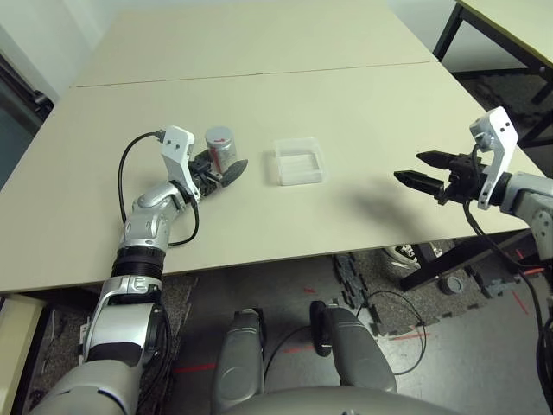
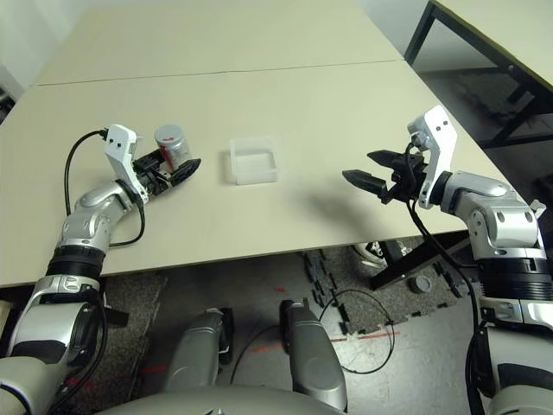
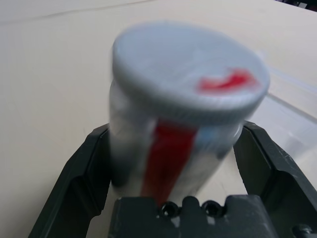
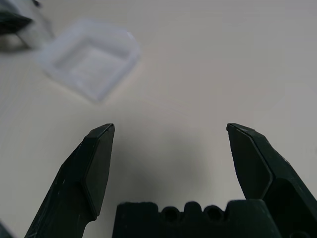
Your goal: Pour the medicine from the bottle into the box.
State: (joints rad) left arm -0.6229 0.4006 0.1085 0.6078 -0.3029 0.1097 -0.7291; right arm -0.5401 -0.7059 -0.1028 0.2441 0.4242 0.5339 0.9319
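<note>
The bottle (image 1: 220, 145), a small grey cylinder with a red stripe and a grey top, stands upright on the table to the left of the box. My left gripper (image 1: 220, 164) is open, and the bottle (image 3: 183, 124) stands between its two black fingers (image 3: 84, 173), close to both. The box (image 1: 298, 162) is a clear shallow tray lying flat a short way to the right of the bottle. Near the table's right edge my right gripper (image 1: 410, 167) hovers open and holds nothing, pointing towards the box (image 4: 91, 62).
The beige table (image 1: 259, 78) has a seam across its far part. Another table (image 1: 510, 26) with black legs stands at the far right. Cables and a dark floor mat (image 1: 371, 277) lie below the front edge.
</note>
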